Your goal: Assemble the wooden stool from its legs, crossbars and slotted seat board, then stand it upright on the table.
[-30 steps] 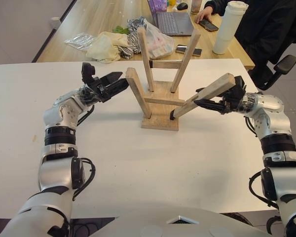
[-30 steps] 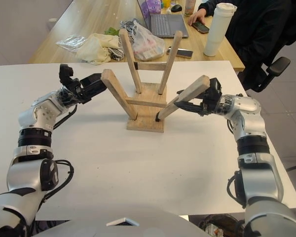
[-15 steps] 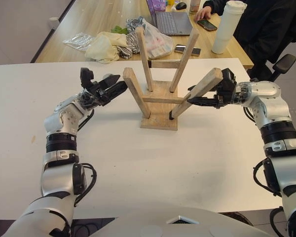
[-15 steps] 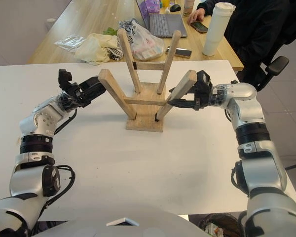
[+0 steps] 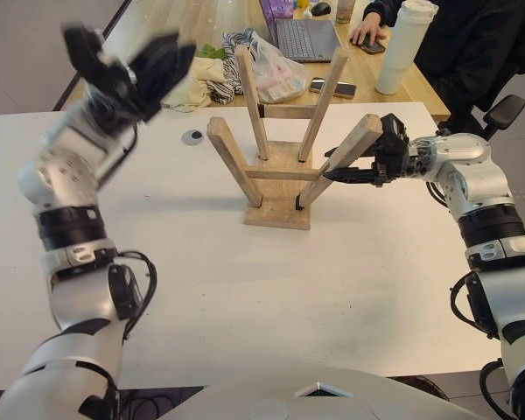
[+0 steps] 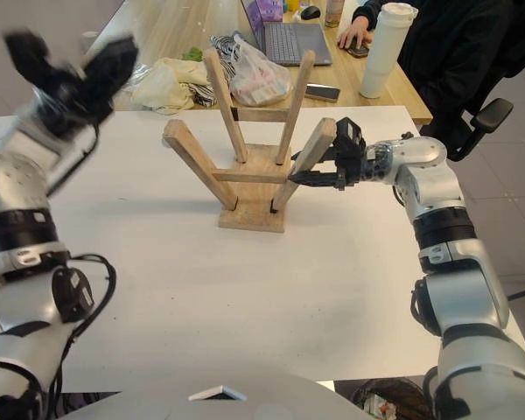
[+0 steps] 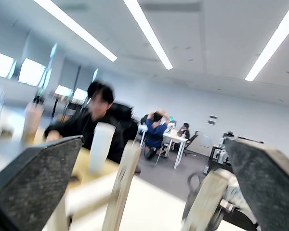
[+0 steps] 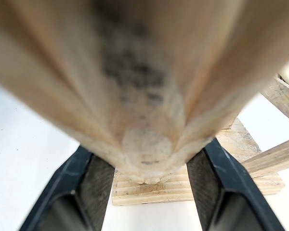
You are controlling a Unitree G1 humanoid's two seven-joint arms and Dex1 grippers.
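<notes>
**Wood stool nearly built, inverted; leg fitting and flip left to do**

Stool [image 5: 276, 188] sits mid-way across the white desk [image 5: 245, 289], upside down. The slotted seat board [image 5: 278, 215] lies flat on the surface, the four legs [image 5: 232, 157] splay upward, and the crossbars [image 5: 276, 174] span between them. Assembly isn't finished, the right near leg still leans out too far; joint tightness can't be judged. Remaining: finish fitting the right near leg, turn it over and stand it upright.

Right gripper [image 5: 332, 164] is at the right near leg [image 5: 359, 140], jaws pinching it from both sides. Left gripper [image 5: 127, 57] is high at far left, well apart from the stool, jaws spread wide, holding nothing.

Containers on the far wooden desk [image 5: 157, 26]: a clear plastic bag [image 5: 280, 77] with pinkish contents, and a lidded white tumbler [image 5: 405, 48], contents hidden.
</notes>
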